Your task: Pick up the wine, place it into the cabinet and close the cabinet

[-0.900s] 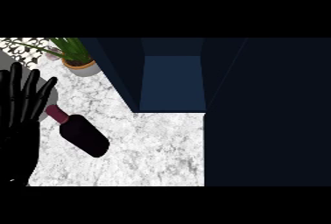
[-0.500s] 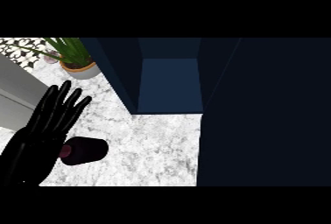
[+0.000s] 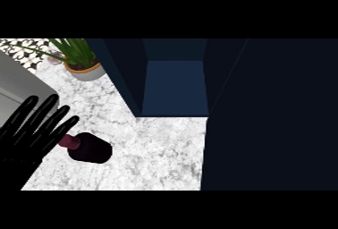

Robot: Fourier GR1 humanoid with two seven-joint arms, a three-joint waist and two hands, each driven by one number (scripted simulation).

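The dark maroon glass wine bottle (image 3: 91,151) sits on the white marble counter (image 3: 155,150), in front of the open dark blue cabinet (image 3: 175,87). The black left hand (image 3: 26,143) shows just beside its neck, fingers straight and spread wide, holding nothing.

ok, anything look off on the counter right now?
Nothing spilled or broken. The wine bottle sits on the counter with its neck toward the open left hand; I cannot tell whether it stands upright or leans. The cabinet is open, and the potted plant stands upright at the back left.
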